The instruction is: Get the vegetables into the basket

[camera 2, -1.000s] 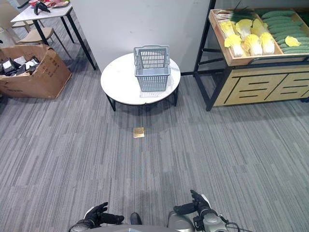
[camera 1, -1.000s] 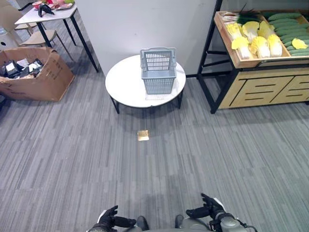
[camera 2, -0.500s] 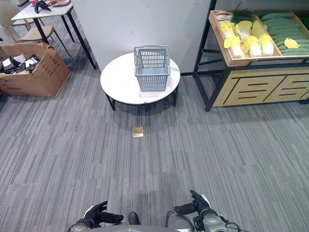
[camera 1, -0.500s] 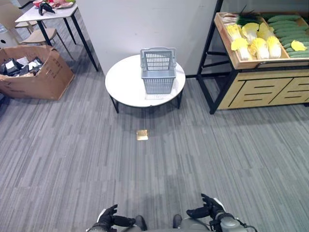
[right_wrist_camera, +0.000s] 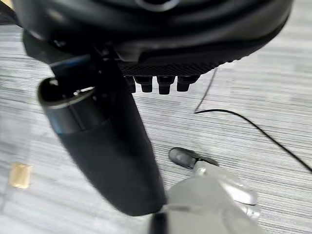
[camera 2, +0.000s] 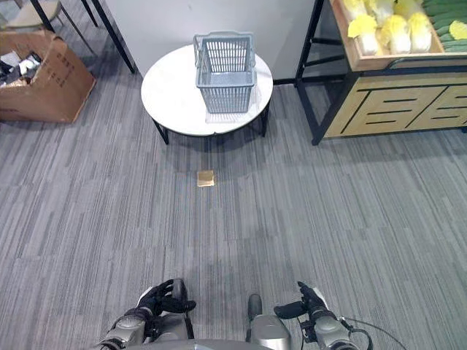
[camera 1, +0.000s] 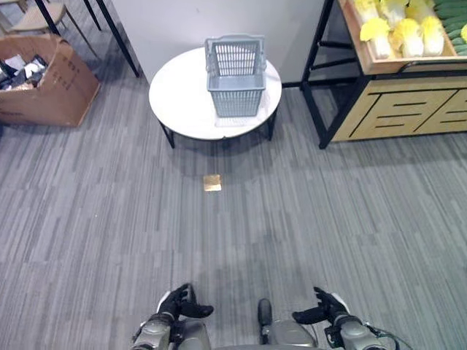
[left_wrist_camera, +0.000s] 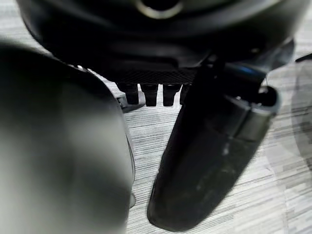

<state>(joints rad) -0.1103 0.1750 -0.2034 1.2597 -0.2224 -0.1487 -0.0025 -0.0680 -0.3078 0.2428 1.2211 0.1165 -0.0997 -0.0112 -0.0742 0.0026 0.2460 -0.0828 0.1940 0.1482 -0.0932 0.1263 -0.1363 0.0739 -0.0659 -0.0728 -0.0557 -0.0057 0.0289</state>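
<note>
Left eye view: a grey basket [camera 1: 236, 75] stood upright on a round white bench [camera 1: 182, 95], toward its far right side, with its handle raised. To the right, a wooden shelf [camera 1: 398, 109] in a black frame carried the vegetables: yellow cabbages [camera 1: 400, 29] in a tray at the upper right corner, well apart from the basket, and green cucumbers [camera 1: 454, 14] at the picture's edge. A cardboard box [camera 1: 45, 80] with mixed contents sat on the floor at the upper left, and a small tan square [camera 1: 212, 183] lay on the grey striped floor [camera 1: 109, 219] just in front of the bench. At the lower edge, the left hand [camera 1: 179, 302] and the right hand [camera 1: 321, 313] were held low, apart from each other, each released and empty with its fingers relaxed and its thumb pointing inward. Right eye view: the same layout appeared, with the basket [camera 2: 225, 71] on the bench, the cabbages [camera 2: 387, 25] on the shelf, and both hands low above the floor. Left wrist view: the left hand's thumb [left_wrist_camera: 214, 146] stood out from the palm, the fingertips [left_wrist_camera: 148, 95] lay in a short row beside it, and nothing was grasped. Right wrist view: the right hand's thumb [right_wrist_camera: 107, 146] and fingertips [right_wrist_camera: 156, 85] were likewise loose over the floor, with the tan square [right_wrist_camera: 20, 175] at the edge.
</note>
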